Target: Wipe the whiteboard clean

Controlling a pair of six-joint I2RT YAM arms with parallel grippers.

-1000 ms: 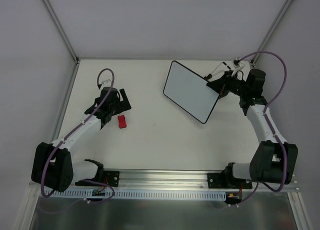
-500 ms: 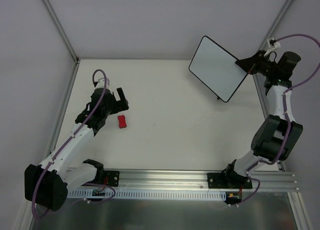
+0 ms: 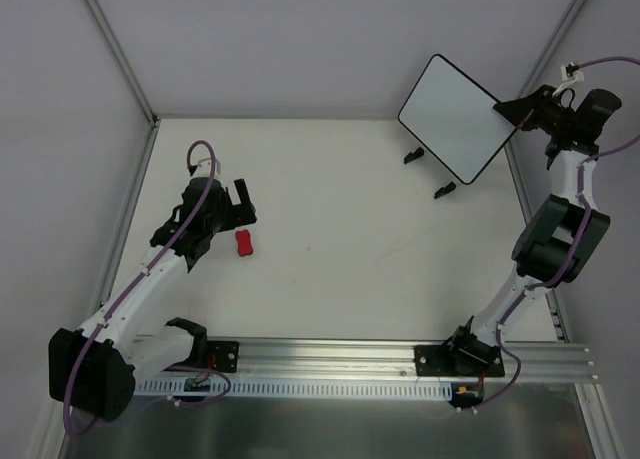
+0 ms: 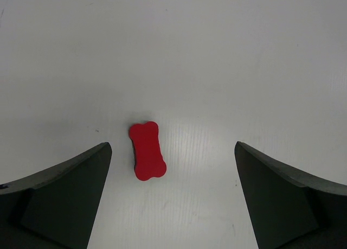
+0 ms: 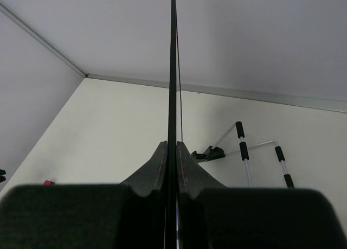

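We pinch the blank whiteboard (image 3: 450,117) by its edge with our right hand (image 3: 512,114). Our left hand (image 3: 243,201) hangs spread near the red eraser (image 4: 147,150).

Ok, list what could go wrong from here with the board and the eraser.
1. The right end effector pinches the whiteboard by one thin edge, high above the table; it may slip.
2. Two small black pieces, the ends of a metal-rod stand, lie on the table; set down, the board might not stand.
3. The left end effector is open over the red eraser; closing lower down could nudge it.
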